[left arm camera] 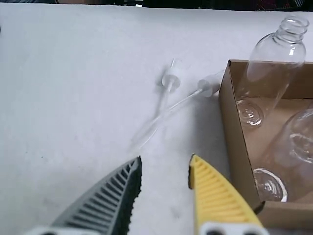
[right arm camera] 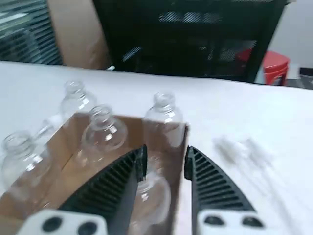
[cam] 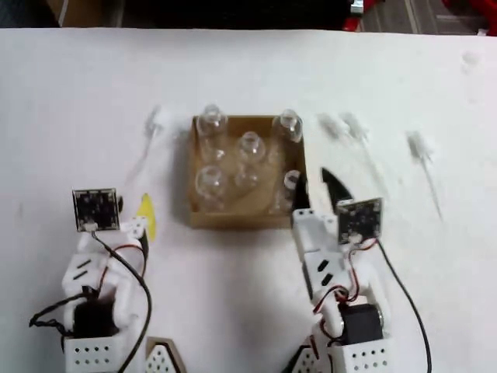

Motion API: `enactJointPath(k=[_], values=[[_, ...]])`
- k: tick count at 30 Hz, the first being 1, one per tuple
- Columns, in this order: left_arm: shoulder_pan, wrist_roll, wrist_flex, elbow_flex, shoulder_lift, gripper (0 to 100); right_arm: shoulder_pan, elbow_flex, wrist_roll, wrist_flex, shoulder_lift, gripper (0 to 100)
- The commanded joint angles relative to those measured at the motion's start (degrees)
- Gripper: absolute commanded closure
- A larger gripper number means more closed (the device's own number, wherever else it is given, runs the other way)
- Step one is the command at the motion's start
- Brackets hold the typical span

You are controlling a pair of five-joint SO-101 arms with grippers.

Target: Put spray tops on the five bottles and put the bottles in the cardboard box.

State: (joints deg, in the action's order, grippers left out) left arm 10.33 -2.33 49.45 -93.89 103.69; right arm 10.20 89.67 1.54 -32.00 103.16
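Bottles (cam: pixel 248 148) stand uncapped inside the cardboard box (cam: pixel 233 220) mid-table; left gripper (left arm camera: pixel 165 178), jaws apart, should likely pinch a spray top (left arm camera: pixel 171 81) lying beside the box's left edge by its head, not the thin tube; right gripper (right arm camera: pixel 165 156) gapes at the box's right wall.

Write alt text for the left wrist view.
The left gripper, open, hangs over a white table just short of two spray tops lying beside a cardboard box. Uncapped clear bottles stand in the box.

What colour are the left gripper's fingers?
Left gripper: one grey, one yellow. Shows best in the left wrist view.
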Motion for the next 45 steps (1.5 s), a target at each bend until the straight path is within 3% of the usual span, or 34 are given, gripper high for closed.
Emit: enactJointPath(k=[1, 7, 15, 22, 35, 45], values=[[0.7, 1.0, -1.7, 0.6, 0.7, 84, -7.2, -2.6, 0.4, 0.2, 0.4, 89.6], [0.7, 1.1, -1.7, 0.4, 0.7, 84, -15.6, -4.9, 0.8, -0.2, 0.4, 89.9], [0.8, 1.2, -1.7, 0.4, 0.7, 84, -29.4, 5.6, 0.9, -0.8, 0.4, 89.6], [3.2, 2.4, -1.7, 1.1, 0.7, 84, -31.8, 7.2, 0.9, -10.7, 0.0, 89.6], [3.8, 2.4, -0.6, 2.8, 0.7, 84, -31.9, 7.2, 0.8, -40.0, 0.0, 89.6], [3.6, 2.4, 0.0, 3.0, 0.7, 84, -31.7, 7.2, 0.8, -40.7, 0.0, 89.9]])
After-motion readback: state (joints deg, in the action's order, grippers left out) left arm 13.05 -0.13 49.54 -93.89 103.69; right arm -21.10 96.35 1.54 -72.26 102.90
